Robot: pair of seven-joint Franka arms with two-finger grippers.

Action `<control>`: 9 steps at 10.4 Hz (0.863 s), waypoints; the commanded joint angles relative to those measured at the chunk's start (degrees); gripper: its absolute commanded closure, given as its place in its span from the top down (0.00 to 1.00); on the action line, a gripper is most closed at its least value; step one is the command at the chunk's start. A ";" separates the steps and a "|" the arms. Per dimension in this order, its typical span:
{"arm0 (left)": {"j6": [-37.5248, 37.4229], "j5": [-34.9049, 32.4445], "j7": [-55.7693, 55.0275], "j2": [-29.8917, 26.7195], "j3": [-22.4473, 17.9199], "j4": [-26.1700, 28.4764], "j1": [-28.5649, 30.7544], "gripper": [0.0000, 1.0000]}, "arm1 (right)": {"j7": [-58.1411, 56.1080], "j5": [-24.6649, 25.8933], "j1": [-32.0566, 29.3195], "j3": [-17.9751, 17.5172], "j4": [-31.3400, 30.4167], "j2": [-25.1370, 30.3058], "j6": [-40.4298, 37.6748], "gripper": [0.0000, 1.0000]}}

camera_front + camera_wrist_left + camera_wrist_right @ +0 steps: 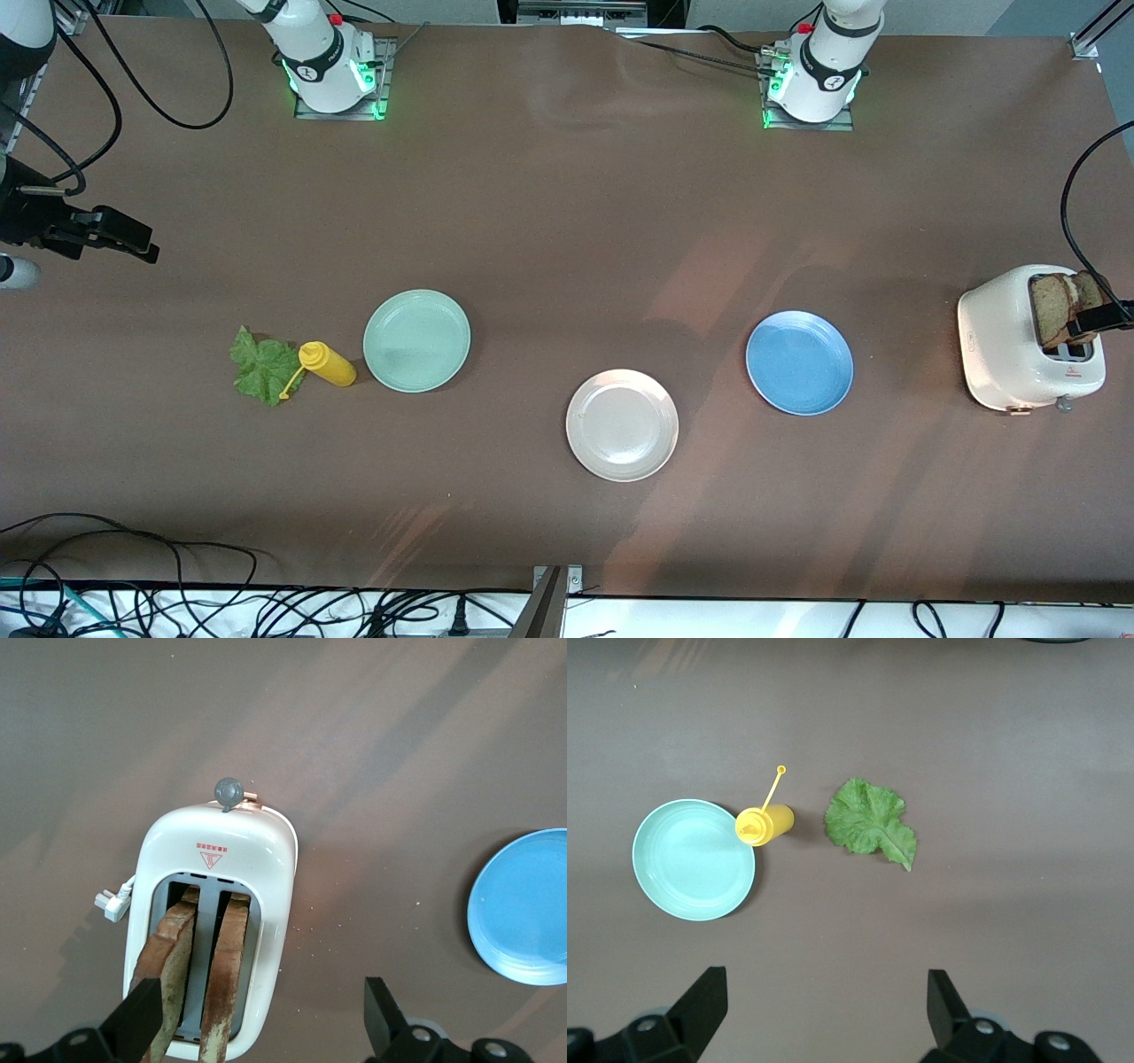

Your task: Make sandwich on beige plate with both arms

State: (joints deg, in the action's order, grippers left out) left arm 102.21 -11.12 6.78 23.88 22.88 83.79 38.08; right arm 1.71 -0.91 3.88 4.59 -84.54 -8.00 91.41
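Note:
Two brown toast slices (1060,307) stand upright in the slots of a white toaster (1010,346) at the left arm's end of the table. My left gripper (1103,317) hangs open over them. In the left wrist view one fingertip (146,1010) is beside the outer slice (170,961), and the left gripper (263,1010) holds nothing. The green lettuce leaf (264,365) lies flat toward the right arm's end. My right gripper (133,241) is open and empty above the table (826,992), apart from the leaf (871,822). The beige plate (622,425) is bare.
A yellow squeeze bottle (328,363) lies between the leaf and a mint-green plate (416,340). A blue plate (799,361) sits between the beige plate and the toaster. Cables run along the table's front edge.

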 commanded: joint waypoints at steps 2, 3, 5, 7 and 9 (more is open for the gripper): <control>-0.61 1.80 -0.54 -0.15 -0.21 -0.03 -0.29 1.00 | 0.40 0.56 -0.10 -0.02 1.04 0.19 -2.11 1.00; -0.61 1.72 -0.63 -0.15 -0.21 -0.03 -0.29 1.00 | 0.57 0.56 -0.10 -0.02 1.04 0.18 -2.11 1.00; -0.61 1.72 -0.63 -0.06 -0.21 0.05 -0.29 1.00 | -0.22 0.56 -0.27 0.24 1.04 0.09 -2.11 1.00; -0.61 1.72 -0.72 -0.06 -0.21 -0.03 -0.38 1.00 | 0.48 0.56 -0.45 0.33 0.78 0.18 -3.33 1.00; -0.61 1.72 -0.72 -0.06 -0.21 -0.30 -0.64 1.00 | 0.75 0.56 -0.45 0.33 1.04 0.09 -4.67 1.00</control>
State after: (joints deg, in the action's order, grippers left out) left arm 102.20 -11.12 6.46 23.98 22.88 83.86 37.86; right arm 1.96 -0.91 3.69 5.03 -84.53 -7.91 88.20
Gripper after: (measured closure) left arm 0.000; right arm 0.000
